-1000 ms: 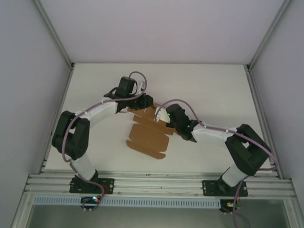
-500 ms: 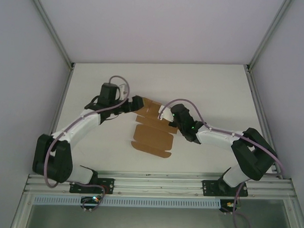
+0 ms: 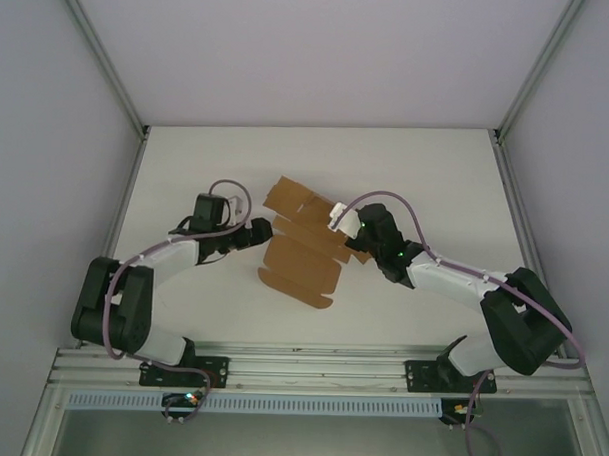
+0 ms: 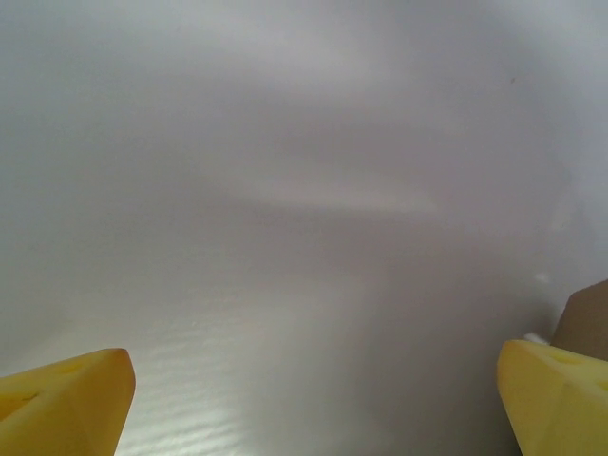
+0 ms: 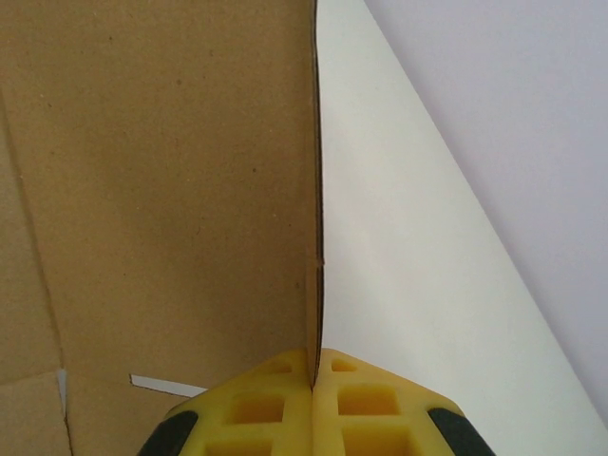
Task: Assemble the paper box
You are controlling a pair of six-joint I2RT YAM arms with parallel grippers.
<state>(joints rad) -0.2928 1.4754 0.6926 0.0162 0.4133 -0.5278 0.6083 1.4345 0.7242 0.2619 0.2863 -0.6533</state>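
Note:
The paper box [image 3: 301,258] is a flat brown cardboard blank with flaps, lying mid-table. My right gripper [image 3: 351,247] is shut on its right edge. In the right wrist view the yellow fingers [image 5: 275,404] pinch a thin upright cardboard edge, with the brown sheet [image 5: 161,180] spreading to the left. My left gripper [image 3: 261,232] sits just off the blank's left side, open, touching nothing. In the left wrist view its yellow fingertips [image 4: 66,399] stand far apart over bare table, and a brown corner of the paper box [image 4: 589,318] peeks in at the right.
The white table [image 3: 436,183] is enclosed by pale walls and metal frame posts [image 3: 100,61]. A rail [image 3: 320,369] runs along the near edge where both arm bases are bolted.
My left gripper has opened, let go of the cardboard's far flap and drawn back to the left. The right gripper moved right with the blank, which shifted and turned slightly.

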